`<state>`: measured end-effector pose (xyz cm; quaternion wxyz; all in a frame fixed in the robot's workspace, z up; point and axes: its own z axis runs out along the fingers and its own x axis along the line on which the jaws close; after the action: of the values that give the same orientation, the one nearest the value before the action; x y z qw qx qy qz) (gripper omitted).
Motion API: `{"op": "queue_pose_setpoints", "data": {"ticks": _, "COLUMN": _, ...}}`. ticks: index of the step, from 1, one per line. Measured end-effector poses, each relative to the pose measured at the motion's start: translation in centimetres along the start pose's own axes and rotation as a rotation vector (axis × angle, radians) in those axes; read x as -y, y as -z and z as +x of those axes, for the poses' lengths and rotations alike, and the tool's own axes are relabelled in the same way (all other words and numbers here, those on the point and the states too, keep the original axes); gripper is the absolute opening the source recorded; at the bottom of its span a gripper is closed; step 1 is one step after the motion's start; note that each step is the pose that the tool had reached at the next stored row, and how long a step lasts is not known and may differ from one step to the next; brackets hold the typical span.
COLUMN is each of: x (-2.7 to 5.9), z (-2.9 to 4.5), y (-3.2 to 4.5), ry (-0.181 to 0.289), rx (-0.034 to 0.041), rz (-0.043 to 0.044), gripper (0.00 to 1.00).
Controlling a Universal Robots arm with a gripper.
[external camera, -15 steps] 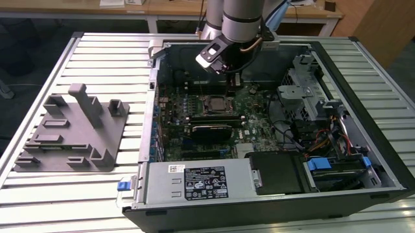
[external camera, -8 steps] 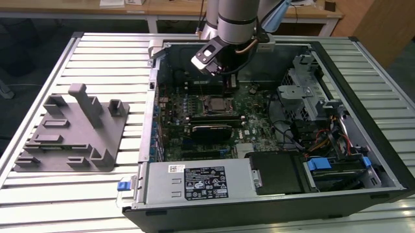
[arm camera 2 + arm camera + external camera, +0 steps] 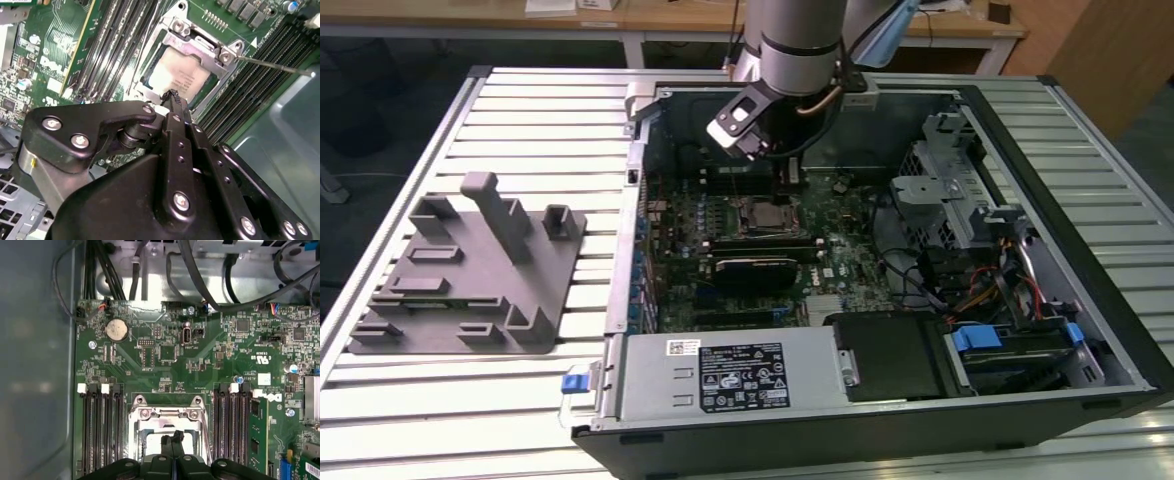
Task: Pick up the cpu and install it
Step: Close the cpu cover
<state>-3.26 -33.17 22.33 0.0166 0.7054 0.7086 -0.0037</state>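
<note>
the gripper [image 3: 172, 94] has its fingers closed together and holds nothing; the cpu [image 3: 175, 75] lies in the socket [image 3: 201, 41] just under its tips. the arm [image 3: 795, 42] points down.

Exterior view high; both wrist views near socket [image 3: 196, 42] [image 3: 167, 413].

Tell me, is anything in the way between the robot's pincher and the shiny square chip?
Nothing visible is. In the second wrist view the shut gripper points at the cpu, which lies inside the socket's metal frame; no cable or part crosses the gap between them.
</note>
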Motion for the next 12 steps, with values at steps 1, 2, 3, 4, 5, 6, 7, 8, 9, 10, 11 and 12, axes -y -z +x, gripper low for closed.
{"op": "queue_pose_setpoints", "data": {"ticks": 1, "x": 0.09, "z": -0.02, "y": -0.06, "ry": 0.000, "rx": 0.0000, "rz": 0.0000, "gripper": 0.11}}
{"op": "queue_pose_setpoints", "data": {"ticks": 2, "x": 0.18, "z": -0.04, "y": -0.10, "ry": 0.000, "rx": 0.0001, "rz": 0.0000, "gripper": 0.11}}
{"op": "queue_pose_setpoints", "data": {"ticks": 3, "x": 0.28, "z": -0.06, "y": -0.15, "ry": 0.000, "rx": 0.0000, "rz": 0.0000, "gripper": 0.11}}
{"op": "queue_pose_setpoints", "data": {"ticks": 4, "x": 0.37, "z": -0.07, "y": -0.20, "ry": 0.000, "rx": 0.0000, "rz": 0.0000, "gripper": 0.11}}
{"op": "queue_pose_setpoints", "data": {"ticks": 5, "x": 0.46, "z": -0.09, "y": -0.24, "ry": 0.000, "rx": 0.0001, "rz": 0.0001, "gripper": 0.11}}
{"op": "queue_pose_setpoints", "data": {"ticks": 6, "x": 0.55, "z": -0.10, "y": -0.27, "ry": 0.000, "rx": 0.0000, "rz": 0.0000, "gripper": 0.11}}
{"op": "queue_pose_setpoints", "data": {"ticks": 7, "x": 0.60, "z": -0.10, "y": -0.27, "ry": 0.000, "rx": 0.0001, "rz": 0.0000, "gripper": 0.11}}
{"op": "queue_pose_setpoints", "data": {"ticks": 8, "x": 0.61, "z": -0.10, "y": -0.27, "ry": 0.000, "rx": 0.0002, "rz": 0.0001, "gripper": 0.11}}
{"op": "queue_pose_setpoints", "data": {"ticks": 9, "x": 0.61, "z": -0.10, "y": -0.27, "ry": 0.000, "rx": 0.0004, "rz": 0.0001, "gripper": 0.11}}
{"op": "queue_pose_setpoints", "data": {"ticks": 10, "x": 0.61, "z": -0.10, "y": -0.27, "ry": 0.000, "rx": 0.0005, "rz": 0.0001, "gripper": 0.11}}
{"op": "queue_pose_setpoints", "data": {"ticks": 11, "x": 0.61, "z": -0.10, "y": -0.28, "ry": 0.000, "rx": 0.0005, "rz": 0.0000, "gripper": 0.11}}
{"op": "queue_pose_setpoints", "data": {"ticks": 12, "x": 0.62, "z": -0.10, "y": -0.28, "ry": 0.000, "rx": 0.0006, "rz": 0.0000, "gripper": 0.11}}
